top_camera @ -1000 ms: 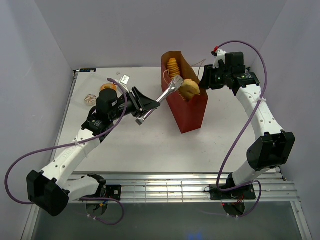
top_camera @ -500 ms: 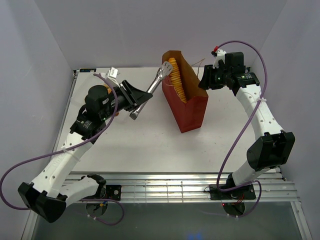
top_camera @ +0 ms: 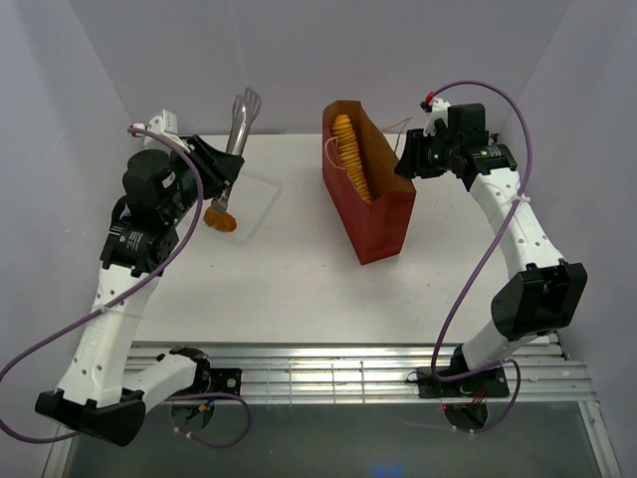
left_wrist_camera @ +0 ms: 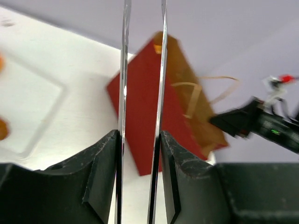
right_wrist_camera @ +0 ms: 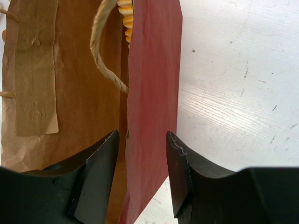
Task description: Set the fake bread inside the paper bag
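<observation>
The dark-red paper bag (top_camera: 373,204) stands upright at centre back, and the long ridged loaf (top_camera: 347,154) leans inside it. My left gripper (top_camera: 227,169) is raised at the back left, shut on the metal tongs (top_camera: 244,110). The tongs point up and their tips are empty. A small orange pastry (top_camera: 221,219) lies on a clear tray (top_camera: 257,194) below them. The other pastries are hidden. My right gripper (top_camera: 406,159) is open and straddles the bag's right wall (right_wrist_camera: 152,93), one finger inside and one outside. The left wrist view shows the bag (left_wrist_camera: 140,107) between the tongs' arms (left_wrist_camera: 123,70).
The bag's tan string handles (right_wrist_camera: 100,51) hang at its mouth. Purple cables loop beside both arms. Grey walls close in the table (top_camera: 299,289) on three sides. A metal rail runs along the near edge (top_camera: 348,373).
A second ago the tongs held a round bun over the bag's mouth. The bun is now out of sight and the tongs are empty. My left arm has swung left and up, away from the bag. The right arm has not moved.
</observation>
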Motion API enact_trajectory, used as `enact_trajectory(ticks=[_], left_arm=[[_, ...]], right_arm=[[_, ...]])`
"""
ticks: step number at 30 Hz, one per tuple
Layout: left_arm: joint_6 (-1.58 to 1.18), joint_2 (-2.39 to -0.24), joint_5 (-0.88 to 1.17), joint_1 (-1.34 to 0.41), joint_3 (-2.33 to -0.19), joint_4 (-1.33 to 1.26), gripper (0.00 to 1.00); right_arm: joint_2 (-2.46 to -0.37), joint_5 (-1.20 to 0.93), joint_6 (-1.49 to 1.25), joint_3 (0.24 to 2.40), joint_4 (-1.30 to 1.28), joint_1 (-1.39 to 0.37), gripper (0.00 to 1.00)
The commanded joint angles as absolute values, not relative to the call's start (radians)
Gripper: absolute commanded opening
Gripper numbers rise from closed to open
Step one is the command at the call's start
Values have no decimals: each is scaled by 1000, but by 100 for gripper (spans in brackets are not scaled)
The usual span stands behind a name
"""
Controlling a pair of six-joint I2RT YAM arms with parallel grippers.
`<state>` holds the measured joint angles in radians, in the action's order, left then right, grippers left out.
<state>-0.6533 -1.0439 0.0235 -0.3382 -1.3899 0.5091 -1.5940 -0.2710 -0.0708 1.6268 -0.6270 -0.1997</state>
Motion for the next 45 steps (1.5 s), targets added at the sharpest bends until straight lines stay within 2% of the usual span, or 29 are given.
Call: enact_trajectory(ticks=[1, 2, 6, 13, 19, 26, 37, 45], left_arm=[[-594, -1061, 88, -151, -1318, 571, 49], [-603, -1057, 188, -111, -1260, 543, 49], [-650, -1048, 326, 53, -1136, 476, 48], [-741, -1057, 391, 228, -1005, 482, 48], [-746, -1106, 416, 252, -931, 529, 45], [-715, -1100, 342, 252, -894, 537, 45], [-752, -1271, 305, 253, -994, 445, 49], [-802, -1382, 367, 284, -1012, 325, 51]], right_arm=[[-1591, -291, -61, 1652, -598, -204, 51], [-1592, -291, -61, 1652, -598, -204, 51], [-1595, -291, -55, 1657, -601, -204, 51], [-1601, -296, -49, 1661, -606, -204, 51], [-1603, -311, -48, 1641, -595, -204, 51], [-1605, -322, -52, 1625, -580, -204, 51], [-1606, -325, -58, 1608, -560, -204, 51], [-1609, -324, -52, 1611, -563, -204, 51]])
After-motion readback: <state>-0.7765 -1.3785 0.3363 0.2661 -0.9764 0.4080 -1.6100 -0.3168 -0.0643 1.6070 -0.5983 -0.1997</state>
